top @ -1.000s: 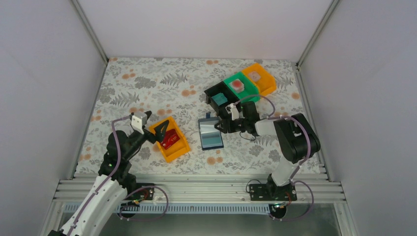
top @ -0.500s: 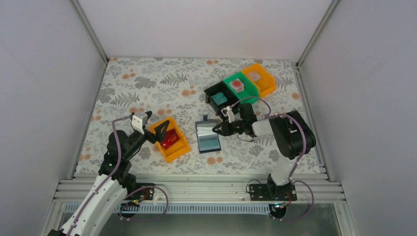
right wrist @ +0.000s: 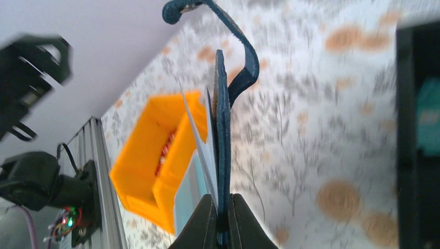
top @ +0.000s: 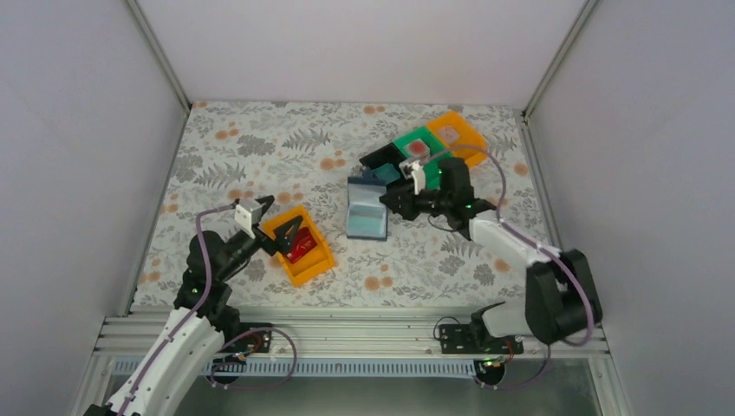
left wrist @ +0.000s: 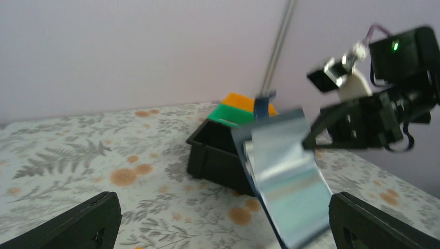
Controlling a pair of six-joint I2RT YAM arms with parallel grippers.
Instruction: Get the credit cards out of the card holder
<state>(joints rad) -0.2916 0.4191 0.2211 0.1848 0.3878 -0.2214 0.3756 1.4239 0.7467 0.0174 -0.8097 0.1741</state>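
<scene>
Two fingers of the right gripper [right wrist: 222, 210] were pinched on one edge of the card holder [top: 366, 217] — the navy wallet was open, its pale blue sleeves [left wrist: 288, 176] turned toward the left arm, just in front of the black bin [top: 379, 161]. Whether its lower edge touched the flower-patterned table [top: 260, 147] could not be told. The left gripper [top: 288, 235] was spread wide above the near orange bin [top: 316, 264] — a red credit card [top: 300, 249] lay inside it.
</scene>
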